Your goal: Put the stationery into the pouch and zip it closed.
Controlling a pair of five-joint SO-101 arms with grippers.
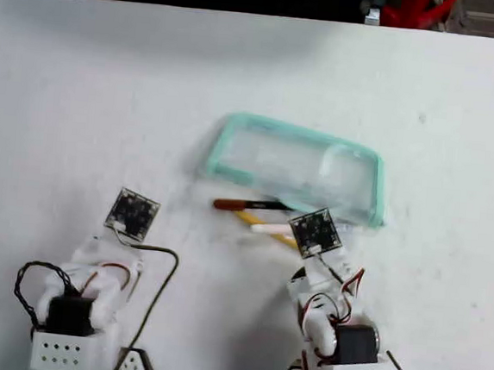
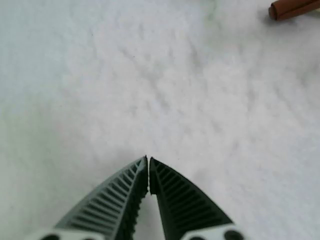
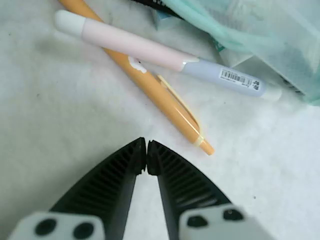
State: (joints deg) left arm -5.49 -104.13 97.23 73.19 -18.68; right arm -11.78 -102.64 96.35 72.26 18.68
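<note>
The clear pouch (image 1: 296,165) with mint trim lies flat near the centre of the table (image 1: 83,75). Three pens lie just beside its near edge: a brown pen (image 1: 245,205), an orange pen (image 3: 165,100) and a pink-and-lavender pen (image 3: 135,45) crossing the orange one. The right gripper (image 3: 146,159) sits near the orange pen, jaws closed, empty. The left gripper (image 2: 148,172) is over bare table, jaws closed, empty.

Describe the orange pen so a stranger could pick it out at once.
Find the clear, teal-edged pouch in the middle of the white table; pens lie along its lower edge in the high view. The orange pen lies crossed under the pink-and-lilac pen; it alone has an orange body, unlike that one and the dark brown pen.
</note>
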